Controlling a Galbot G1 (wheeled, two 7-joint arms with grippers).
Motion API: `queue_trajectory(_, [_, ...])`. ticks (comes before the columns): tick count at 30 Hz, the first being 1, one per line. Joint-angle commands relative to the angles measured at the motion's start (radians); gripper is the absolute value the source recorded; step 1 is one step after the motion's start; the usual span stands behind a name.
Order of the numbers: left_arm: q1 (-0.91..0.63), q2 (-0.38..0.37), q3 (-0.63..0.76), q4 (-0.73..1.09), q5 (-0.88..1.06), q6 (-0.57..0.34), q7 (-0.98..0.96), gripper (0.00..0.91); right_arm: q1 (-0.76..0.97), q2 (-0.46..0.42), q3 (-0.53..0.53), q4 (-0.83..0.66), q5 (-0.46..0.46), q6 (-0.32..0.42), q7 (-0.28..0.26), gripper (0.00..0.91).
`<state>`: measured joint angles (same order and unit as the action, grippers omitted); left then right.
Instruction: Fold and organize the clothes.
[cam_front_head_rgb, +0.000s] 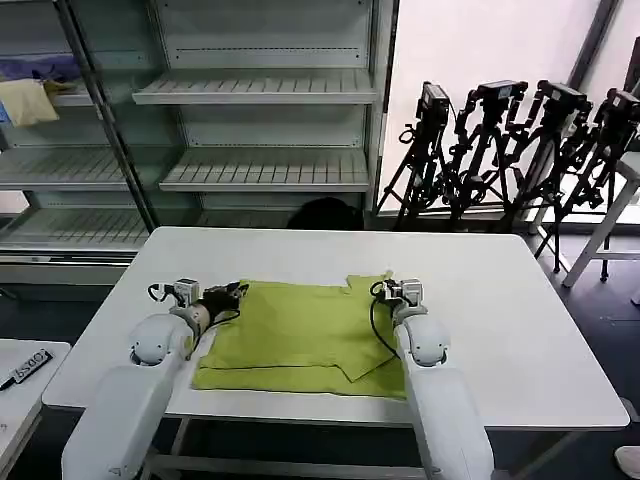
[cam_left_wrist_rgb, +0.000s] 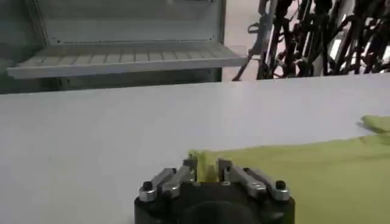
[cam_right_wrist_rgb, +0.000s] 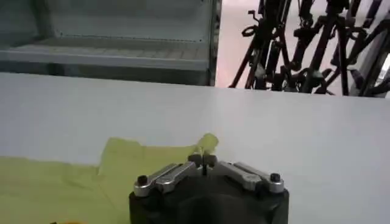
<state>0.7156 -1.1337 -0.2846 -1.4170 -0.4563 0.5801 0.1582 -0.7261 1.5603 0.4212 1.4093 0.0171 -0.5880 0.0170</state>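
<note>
- Two grippers of mine sit at the far corners of the lime-green T-shirt (cam_front_head_rgb: 300, 335), which lies flat near the front middle of the white table (cam_front_head_rgb: 520, 330).
- My left gripper (cam_front_head_rgb: 236, 291) is at the shirt's far-left corner; the left wrist view shows its fingers (cam_left_wrist_rgb: 189, 168) slightly parted with the cloth's corner (cam_left_wrist_rgb: 204, 161) between them, grasping it loosely at table level.
- My right gripper (cam_front_head_rgb: 380, 287) is at the far-right corner, by the sleeve; in the right wrist view its fingertips (cam_right_wrist_rgb: 203, 162) are clenched together on a raised tip of fabric (cam_right_wrist_rgb: 208, 143).
- Shirt's near edge shows a folded layer (cam_front_head_rgb: 290, 380) along the table's front.
- Metal shelving (cam_front_head_rgb: 260, 130) stands beyond the table; black tripods (cam_front_head_rgb: 510, 150) are far right.
</note>
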Motion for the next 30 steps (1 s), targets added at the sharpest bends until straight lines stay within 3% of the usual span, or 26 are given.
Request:
queue_trajectory(1, [0.007,-0.004,-0.001,-0.005,0.004,0.000,0.008,0.010,-0.008,-0.001,-0.001,0.052,0.015,0.003,0.003,0.000])
queue_trajectory(7, [0.006,-0.008,-0.004,-0.007,0.024,-0.001,0.003,0.020,-0.018,-0.006,-0.007,0.078,0.026,0.003,0.004,0.000])
queue_trajectory(8, [0.004,-0.011,-0.008,-0.004,0.034,-0.002,0.001,0.615,-0.018,-0.006,-0.008,0.080,0.026,0.003,0.004,0.000])
queue_trajectory(9, [0.002,-0.012,-0.010,-0.003,0.036,-0.002,0.001,0.907,-0.019,-0.006,-0.008,0.081,0.026,0.003,0.004,0.000])
queue_trajectory(25, [-0.006,-0.025,-0.014,0.034,0.082,-0.003,0.000,0.907,-0.017,-0.008,-0.005,0.075,0.020,0.003,0.001,0.000])
queue_trajectory(26, [-0.007,-0.026,-0.015,0.035,0.081,-0.003,0.000,0.746,-0.017,-0.008,-0.004,0.074,0.020,0.003,0.001,0.000])
queue_trajectory(27, [-0.007,-0.026,-0.014,0.035,0.081,-0.003,0.001,0.383,-0.016,-0.008,-0.004,0.073,0.020,0.004,0.001,0.000])
queue_trajectory(29, [-0.008,-0.027,-0.012,0.034,0.080,-0.003,0.003,0.071,-0.016,-0.008,-0.003,0.074,0.020,0.004,0.000,0.000])
queue_trajectory(30, [-0.008,-0.028,-0.012,0.033,0.078,-0.003,0.003,0.000,-0.016,-0.008,-0.003,0.074,0.019,0.004,0.001,0.000])
